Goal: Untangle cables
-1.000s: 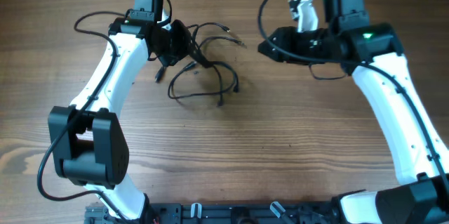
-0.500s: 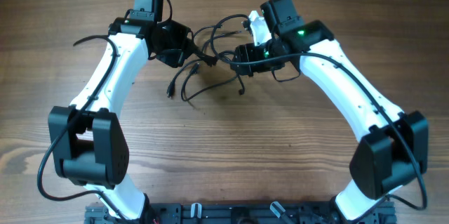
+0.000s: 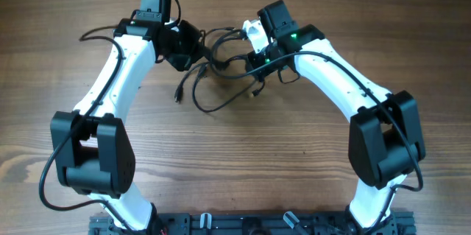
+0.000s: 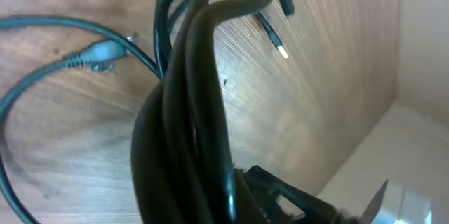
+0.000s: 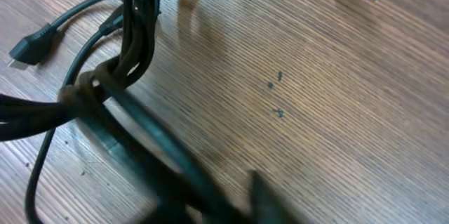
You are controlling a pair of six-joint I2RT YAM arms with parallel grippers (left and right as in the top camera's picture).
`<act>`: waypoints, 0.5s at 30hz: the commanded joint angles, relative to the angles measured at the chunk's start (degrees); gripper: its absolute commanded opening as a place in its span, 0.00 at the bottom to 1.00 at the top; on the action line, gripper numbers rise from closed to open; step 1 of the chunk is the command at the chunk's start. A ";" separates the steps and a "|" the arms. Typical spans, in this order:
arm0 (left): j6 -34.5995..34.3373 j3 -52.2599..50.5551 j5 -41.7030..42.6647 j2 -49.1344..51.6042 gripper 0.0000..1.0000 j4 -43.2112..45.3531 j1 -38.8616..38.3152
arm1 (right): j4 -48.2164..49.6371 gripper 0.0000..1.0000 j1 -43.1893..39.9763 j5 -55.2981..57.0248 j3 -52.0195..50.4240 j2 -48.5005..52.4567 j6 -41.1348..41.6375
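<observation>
cables [image 3: 213, 62] bunch between left claw [image 3: 193, 52], clamped on them, and right claw [image 3: 254, 64], grip i cannot tell; wide table [image 3: 294, 146] around.

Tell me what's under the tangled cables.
Under the loose loops of the cables, only the wooden table shows. Where the left end effector and right end effector cover the bundle, what lies below is hidden.

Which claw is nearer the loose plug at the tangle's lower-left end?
Left. The left claw sits up-right of that plug, clamped on the cables; the right claw is farther, at their opposite side.
</observation>
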 commanded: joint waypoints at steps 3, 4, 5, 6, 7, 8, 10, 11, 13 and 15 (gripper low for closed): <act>25.55 -0.48 2.29 0.22 0.04 -0.28 0.28 | -2.78 0.04 -0.20 1.36 1.14 -1.16 3.10; 25.92 -0.48 1.51 0.22 0.04 -0.28 0.68 | -3.96 0.04 -0.59 1.33 1.22 -2.51 4.39; 25.92 -0.48 0.61 0.22 0.04 -0.33 1.25 | -5.14 0.04 -1.05 1.07 1.25 -4.33 5.42; 26.62 -0.48 0.63 0.22 0.04 -0.35 1.86 | -6.27 0.04 -1.64 0.39 1.25 -6.73 6.03; 26.99 -0.48 0.66 0.17 0.04 -0.55 2.56 | -7.08 0.04 -2.21 -0.74 1.25 -9.55 6.05; 27.10 -0.48 0.68 0.17 0.04 -0.72 2.86 | -7.50 0.04 -2.60 -1.81 1.25 -12.17 6.10; 33.55 -0.48 4.22 0.15 0.04 -0.55 3.10 | -7.56 0.04 -2.73 -3.37 1.25 -16.44 6.05; 38.23 -0.48 8.20 0.15 0.04 -0.39 3.10 | -7.48 0.04 -2.62 -3.82 1.25 -18.73 5.81; 45.13 -0.48 16.13 0.15 0.04 -0.28 3.06 | -7.41 0.04 -2.43 -3.89 1.25 -21.49 5.18; 49.59 -0.48 22.21 0.15 0.04 -0.13 2.89 | -7.63 0.04 -2.27 -5.79 1.25 -22.12 3.10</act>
